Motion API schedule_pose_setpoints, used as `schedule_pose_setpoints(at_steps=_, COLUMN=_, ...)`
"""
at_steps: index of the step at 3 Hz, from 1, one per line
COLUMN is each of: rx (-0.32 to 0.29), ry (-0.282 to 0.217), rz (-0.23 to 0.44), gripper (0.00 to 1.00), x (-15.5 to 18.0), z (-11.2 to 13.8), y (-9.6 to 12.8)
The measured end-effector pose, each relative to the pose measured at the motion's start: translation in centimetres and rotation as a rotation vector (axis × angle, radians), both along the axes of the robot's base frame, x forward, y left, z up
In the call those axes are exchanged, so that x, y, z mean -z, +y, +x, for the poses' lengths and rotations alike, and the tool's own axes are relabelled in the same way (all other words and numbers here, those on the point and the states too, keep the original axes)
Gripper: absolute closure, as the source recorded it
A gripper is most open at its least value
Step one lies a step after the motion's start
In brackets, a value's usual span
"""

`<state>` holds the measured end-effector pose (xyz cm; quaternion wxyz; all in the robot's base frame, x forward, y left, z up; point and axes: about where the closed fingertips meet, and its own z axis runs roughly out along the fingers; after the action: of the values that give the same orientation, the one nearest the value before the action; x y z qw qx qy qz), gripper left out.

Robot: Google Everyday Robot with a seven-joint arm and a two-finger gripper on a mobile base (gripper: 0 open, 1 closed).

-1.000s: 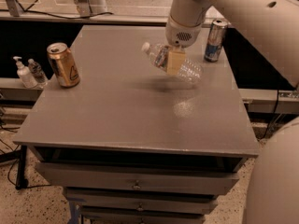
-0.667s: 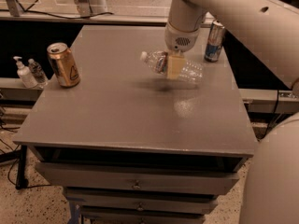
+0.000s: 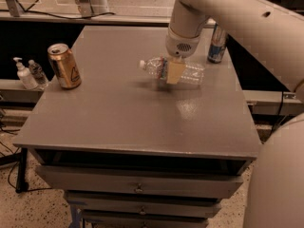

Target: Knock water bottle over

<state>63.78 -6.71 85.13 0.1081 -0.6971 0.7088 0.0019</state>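
The water bottle (image 3: 191, 74) is a clear ribbed bottle. It lies on its side near the middle back of the grey table (image 3: 137, 122), with its white cap pointing left and its base to the right. It is at or just above the tabletop. My gripper (image 3: 172, 71) comes down from above and is opening around the bottle at its dark label band. One tan finger (image 3: 174, 73) crosses the front of the bottle and the other is hidden behind it. My white arm reaches in from the upper right.
A gold can (image 3: 64, 65) stands at the table's left edge. A blue and silver can (image 3: 217, 44) stands at the back right, behind my arm. A white pump bottle (image 3: 23, 75) and a tiny clear bottle (image 3: 36, 72) stand on a ledge left of the table. Drawers sit below the tabletop.
My gripper has moved down and slightly left with the bottle. The bottle now lies nearly flat and closer to the tabletop. The cans have not moved.
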Motion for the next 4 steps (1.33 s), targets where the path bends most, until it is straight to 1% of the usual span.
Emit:
schedule_pose_setpoints(at_steps=1, rx=-0.005, ry=0.006, rz=0.013, gripper=0.12, x=0.22, z=-0.09, y=0.25)
schedule_pose_setpoints(at_steps=2, rx=-0.011, ry=0.011, rz=0.033, gripper=0.0, x=0.32, z=-0.11, y=0.73)
schedule_pose_setpoints(at_steps=3, rx=-0.011, ry=0.011, rz=0.034, gripper=0.0, x=0.32, z=-0.11, y=0.75)
schedule_pose_setpoints(at_steps=4, rx=-0.003, ry=0.01, rz=0.05, gripper=0.0, x=0.36, z=-0.18, y=0.85)
